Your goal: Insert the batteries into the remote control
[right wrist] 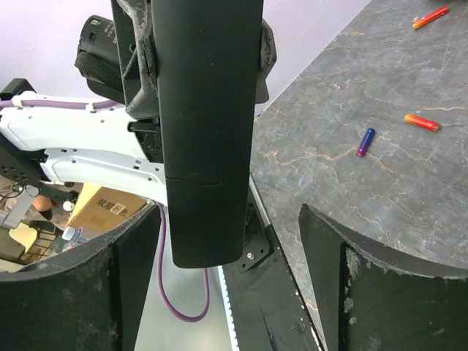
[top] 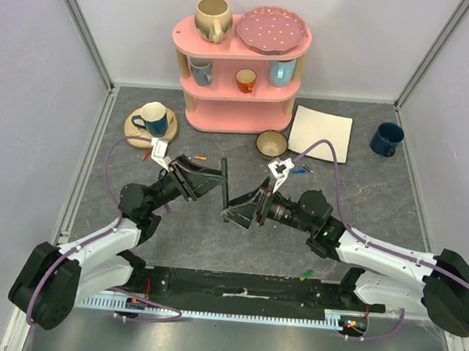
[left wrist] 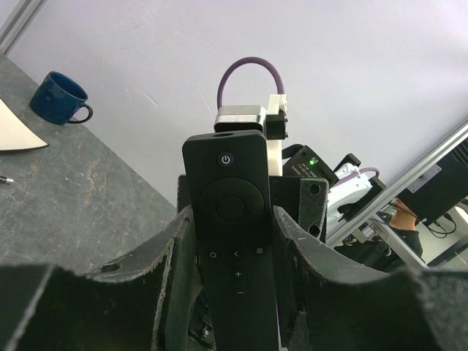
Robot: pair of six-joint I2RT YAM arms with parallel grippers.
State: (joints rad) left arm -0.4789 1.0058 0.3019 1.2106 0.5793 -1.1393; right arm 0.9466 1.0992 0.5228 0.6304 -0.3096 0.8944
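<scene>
Matt black plastic remote control [left wrist: 232, 219]; mottled, stone-look matt table [left wrist: 73, 190].

— What's the table [top: 361, 214] like?
— Dark grey, veined like stone.
— What stands on it?
— A pink shelf [top: 237, 120] at the back. Left of it is a wooden coaster [top: 131, 129]. Right of it come a bowl [top: 271, 143], a white sheet [top: 321, 133], and a blue mug [top: 386, 139] near the right edge.
— Any batteries?
— Yes, loose ones. There's an orange battery [top: 202, 158] mid-table and a blue battery [top: 304, 170] below the sheet. A green battery [top: 306, 274] lies at the edge of the black rail [top: 242, 286] along the near side.
— Are they touching each other?
— No, all apart. The right wrist view shows two more, spread out: a red-orange one [right wrist: 430, 17] and a purple-blue one [right wrist: 365, 142].
</scene>
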